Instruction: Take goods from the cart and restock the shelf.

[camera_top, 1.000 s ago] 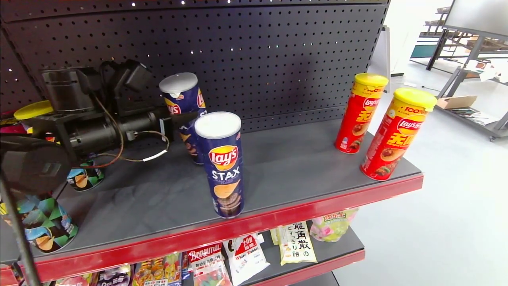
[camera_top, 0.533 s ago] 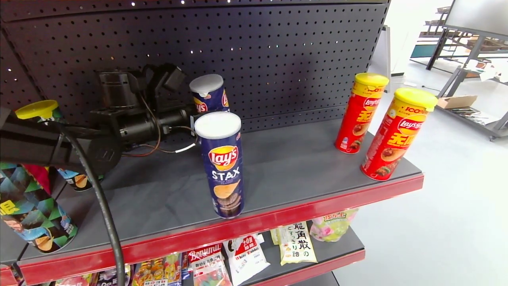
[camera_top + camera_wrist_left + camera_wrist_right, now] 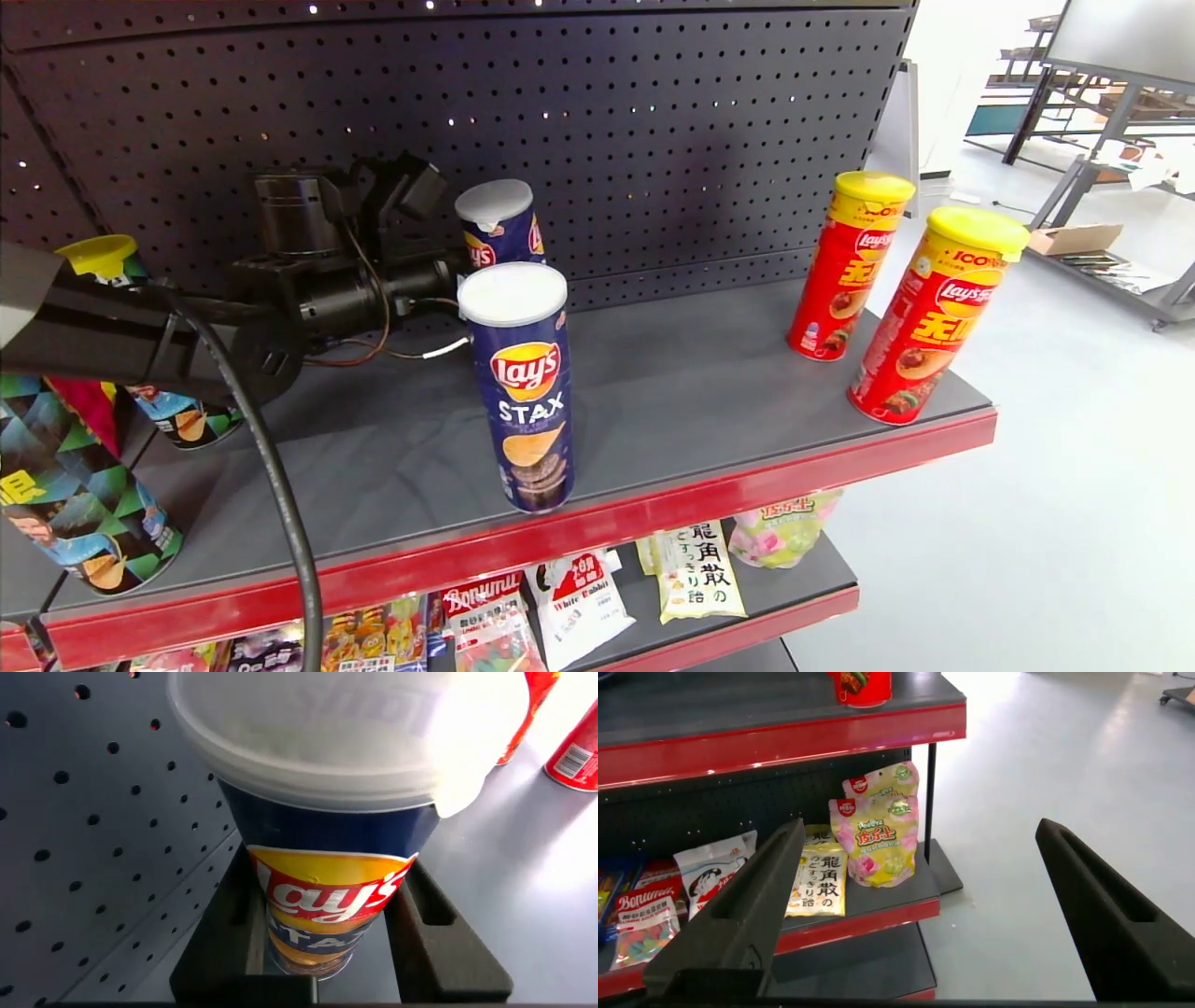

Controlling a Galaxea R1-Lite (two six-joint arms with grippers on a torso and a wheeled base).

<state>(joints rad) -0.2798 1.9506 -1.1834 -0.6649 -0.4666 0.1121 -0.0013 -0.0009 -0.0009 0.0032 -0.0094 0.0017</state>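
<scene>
Placing step, I'd say: the left hand [image 3: 332,947] is closed on a blue chip can [image 3: 495,224], fingers clamped either side of the can's body approx. halfway down, w/ the can upright at the back of the shelf [image 3: 709,392], close to the pegboard [image 3: 653,140]. It sits directly behind a second blue can [image 3: 523,392] that stands near the shelf's front lip. Two red cans [image 3: 845,266] stand well apart to the robot's right, and green-patterned cans [image 3: 84,523] are at the far left. The right hand [image 3: 920,859] hangs wide open w/ nothing in it, down by the lower shelf where snack bags [image 3: 878,840] lie. Next move prob. calls for getting the held can's base flat on the shelf, letting the fingers go, then backing the arm out w/o clipping the front can, which looks like the main risk b/c it's tall, narrow and right beside the arm's path. Hard to judge: the front can blocks the held can's lower half from the head view, and the wrist view looks down past the white lid, so I can't tell if the base is touching the shelf or just above it. The gap between the held can and the pegboard is also unclear, as is the gap between the two blue cans.
</scene>
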